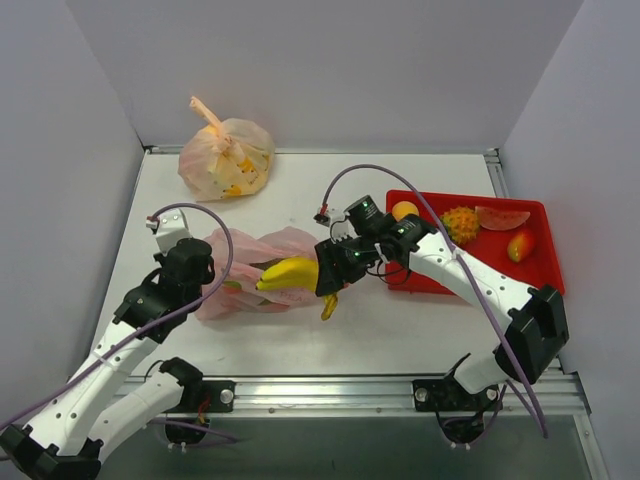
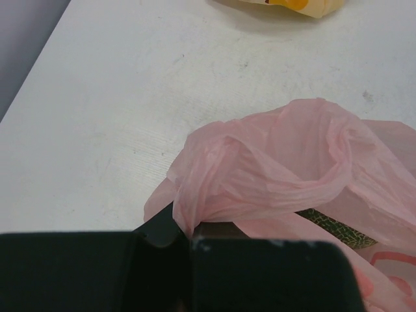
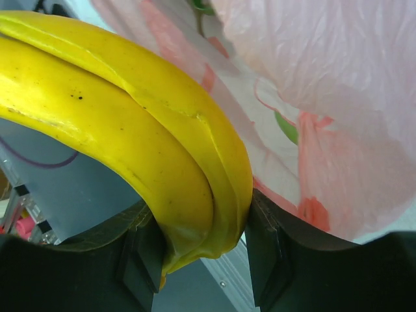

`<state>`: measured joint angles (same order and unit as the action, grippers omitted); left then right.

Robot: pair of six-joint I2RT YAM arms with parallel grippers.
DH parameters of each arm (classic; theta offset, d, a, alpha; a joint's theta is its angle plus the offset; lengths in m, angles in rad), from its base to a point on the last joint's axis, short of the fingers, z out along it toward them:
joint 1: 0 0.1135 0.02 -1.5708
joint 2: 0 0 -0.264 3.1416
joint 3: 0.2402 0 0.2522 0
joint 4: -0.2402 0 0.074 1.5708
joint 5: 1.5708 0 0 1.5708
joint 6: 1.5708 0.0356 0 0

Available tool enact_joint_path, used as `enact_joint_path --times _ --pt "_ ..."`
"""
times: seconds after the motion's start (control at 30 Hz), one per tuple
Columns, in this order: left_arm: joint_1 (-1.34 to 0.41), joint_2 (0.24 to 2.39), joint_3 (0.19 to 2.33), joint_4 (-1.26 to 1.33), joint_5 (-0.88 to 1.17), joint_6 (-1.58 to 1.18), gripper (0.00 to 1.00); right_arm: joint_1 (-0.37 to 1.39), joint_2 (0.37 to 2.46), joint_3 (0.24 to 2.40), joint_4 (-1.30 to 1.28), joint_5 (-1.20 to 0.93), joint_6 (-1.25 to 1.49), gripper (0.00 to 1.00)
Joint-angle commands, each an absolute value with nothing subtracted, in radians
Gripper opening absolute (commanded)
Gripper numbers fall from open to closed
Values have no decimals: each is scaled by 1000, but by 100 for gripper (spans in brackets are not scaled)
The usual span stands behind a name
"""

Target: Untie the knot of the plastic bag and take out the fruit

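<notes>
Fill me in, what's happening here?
Left gripper is shut on the pink bag, holding its plastic. Right gripper grips the bananas at the bag's open mouth. Some fruit already lies in the red tray; a green melon shows inside the bag. The orange bag at the back is tied.

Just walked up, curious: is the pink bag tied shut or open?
Open. The mouth of the pink bag gapes loosely, untied, and the banana bunch, held between the right fingers, shows bare, not behind plastic.
</notes>
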<state>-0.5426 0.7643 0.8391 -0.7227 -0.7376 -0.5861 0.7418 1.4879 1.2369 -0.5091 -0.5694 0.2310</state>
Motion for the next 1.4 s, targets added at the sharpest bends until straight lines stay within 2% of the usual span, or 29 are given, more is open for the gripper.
enact_joint_path --times 0.0,0.17,0.27,0.43,0.53,0.57,0.67,0.93,1.1,1.13,1.23,1.27,1.33,1.37 --pt "-529 779 903 -709 -759 -558 0 724 1431 1233 -448 -738 173 0" --pt "-529 787 879 -709 -621 -587 0 715 1375 1253 -270 -802 319 0" --pt "-529 776 856 -719 -586 -598 0 703 1335 1273 -164 -767 385 0" --pt "-529 741 847 -767 -555 -612 0 592 1232 1232 -149 -472 445 0" --pt "-529 726 850 -785 -523 -614 0 436 1165 1180 -207 -312 498 0" --pt "-529 723 850 -787 -512 -614 0 401 1154 1158 -237 -185 500 0" --pt "-529 707 850 -795 -474 -615 0 241 1108 1091 -330 -48 537 0" --pt "-529 675 836 -801 -423 -620 0 -232 1094 948 -354 43 649 2" --pt "-529 667 821 -801 -400 -626 0 -373 1199 943 -336 38 699 7" --pt "-529 666 812 -801 -399 -629 0 -383 1221 951 -328 31 704 9" --pt "-529 666 802 -801 -384 -640 0 -408 1305 977 -328 29 712 22" --pt "-529 664 801 -802 -377 -640 0 -414 1321 979 -328 32 713 36" --pt "-529 664 801 -805 -368 -643 0 -419 1333 973 -330 46 718 55" --pt "-529 664 802 -808 -367 -644 0 -420 1330 971 -331 52 719 72"
